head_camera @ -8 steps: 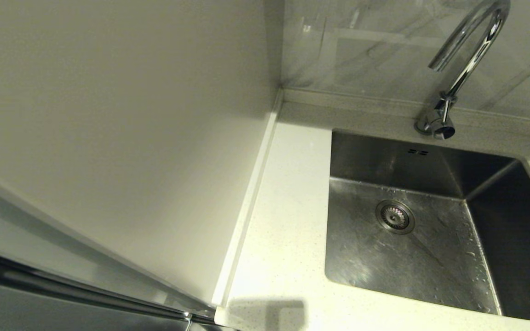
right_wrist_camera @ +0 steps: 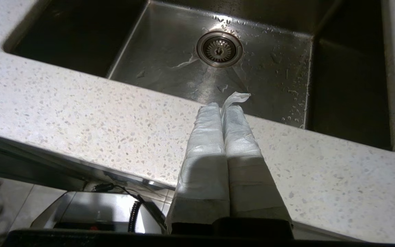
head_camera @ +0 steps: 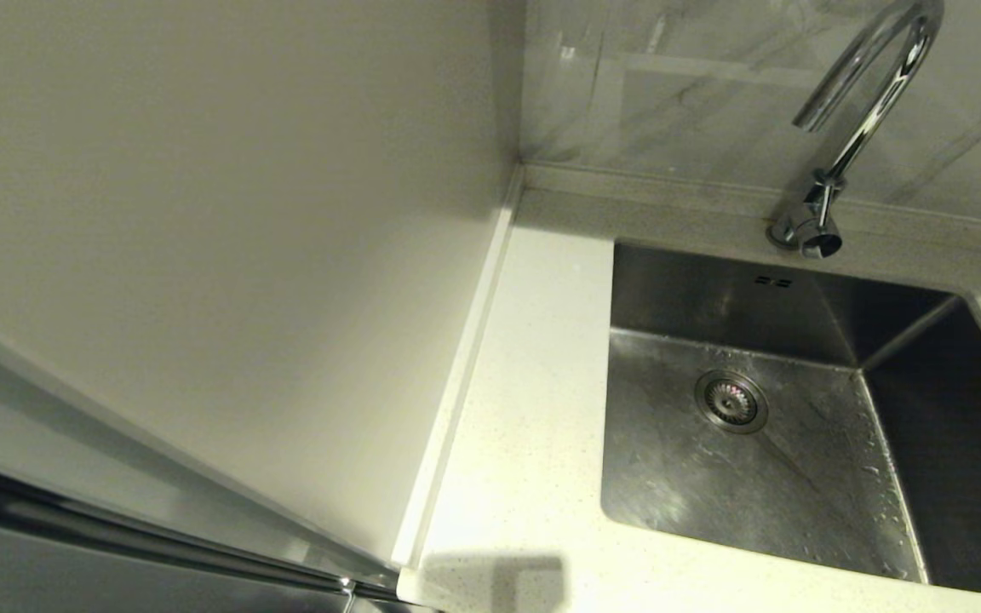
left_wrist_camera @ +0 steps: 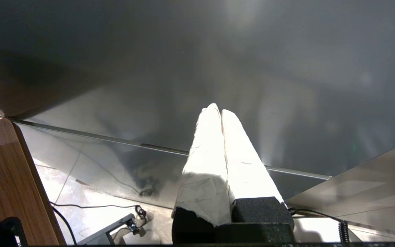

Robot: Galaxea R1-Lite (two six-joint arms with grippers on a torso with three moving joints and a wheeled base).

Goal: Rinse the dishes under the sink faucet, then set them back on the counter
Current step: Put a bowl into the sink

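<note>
In the head view we saw the sink at about four o'clock, its drain strainer near the basin's middle and water droplets scattered on the steel floor. The faucet rose at one o'clock, on the counter behind the basin. At the far right edge, at three o'clock, a sliver of a pale round rim showed (too little for us to identify). The right gripper hung over the counter's front strip, fingers pressed together on nothing. The left gripper, likewise closed and empty, pointed at a grey panel.
</note>
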